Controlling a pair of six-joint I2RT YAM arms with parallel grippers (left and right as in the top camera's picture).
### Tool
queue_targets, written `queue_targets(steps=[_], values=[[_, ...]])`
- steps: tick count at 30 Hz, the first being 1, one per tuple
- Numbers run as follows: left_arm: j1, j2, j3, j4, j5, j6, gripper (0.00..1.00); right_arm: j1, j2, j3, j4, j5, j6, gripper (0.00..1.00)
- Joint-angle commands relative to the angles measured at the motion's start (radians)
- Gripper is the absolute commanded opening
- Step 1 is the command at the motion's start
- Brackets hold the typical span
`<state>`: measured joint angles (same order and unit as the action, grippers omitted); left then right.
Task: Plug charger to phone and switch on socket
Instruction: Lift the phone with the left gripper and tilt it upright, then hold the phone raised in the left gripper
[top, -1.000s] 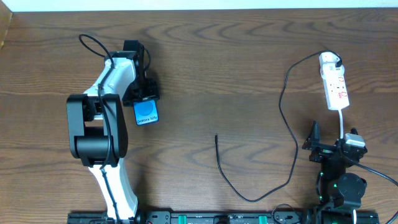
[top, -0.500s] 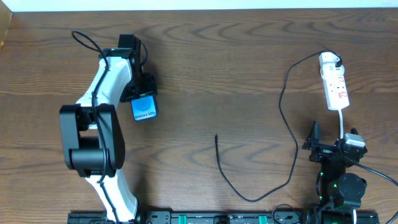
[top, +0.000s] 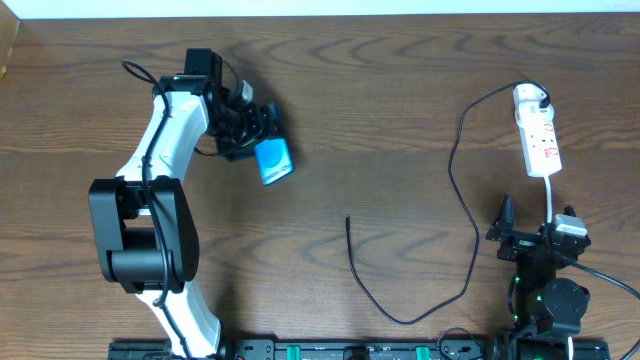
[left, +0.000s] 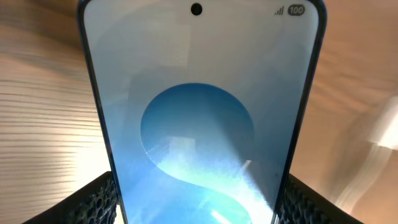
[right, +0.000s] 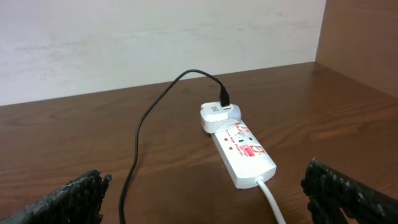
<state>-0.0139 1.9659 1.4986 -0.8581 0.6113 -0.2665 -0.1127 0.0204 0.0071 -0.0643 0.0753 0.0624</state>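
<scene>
Overhead view of a wooden table (top: 400, 80). At ten o'clock, the left gripper (top: 262, 148) is clamped on the phone (top: 274, 161), blue screen up and tilted. The charger (top: 452, 170) trails from the socket (top: 540, 140) at two o'clock down to six o'clock. Its small tip lies loose near the centre, well apart from the phone. The right gripper (right: 208, 199) waits at four o'clock, jaws wide apart and empty.

Judging from this, only the phone pickup is done. Joining tip to phone and pressing the switch remain.

The left wrist view alone shows the screen close up between two fingers (left: 102, 199), with a full battery badge. The right wrist view alone shows the charger's black plug seated in a white adapter at the socket's far end. The switch position is too small to read.
</scene>
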Motion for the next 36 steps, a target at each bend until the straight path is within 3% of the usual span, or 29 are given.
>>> queue_targets(steps=[1,4,11,15,22,36], values=[[0.002,-0.034,0.027,0.003,0.311,-0.158,0.07,0.008,0.000,-0.002,-0.003,-0.002,-0.015,0.99],[0.002,-0.034,0.027,0.003,0.432,-0.259,0.07,0.008,0.000,-0.002,-0.003,-0.002,-0.015,0.99],[0.002,-0.034,0.027,0.003,0.729,-0.348,0.07,0.008,0.000,-0.002,-0.003,-0.002,-0.015,0.99],[0.002,-0.034,0.027,0.003,0.823,-0.413,0.07,0.008,0.000,-0.002,-0.003,-0.002,-0.015,0.99],[0.002,-0.034,0.027,0.003,0.845,-0.589,0.07,0.008,0.000,-0.002,-0.003,-0.002,-0.015,0.99],[0.002,-0.034,0.027,0.003,0.848,-0.675,0.07,0.008,0.000,-0.002,-0.003,-0.002,-0.015,0.99]])
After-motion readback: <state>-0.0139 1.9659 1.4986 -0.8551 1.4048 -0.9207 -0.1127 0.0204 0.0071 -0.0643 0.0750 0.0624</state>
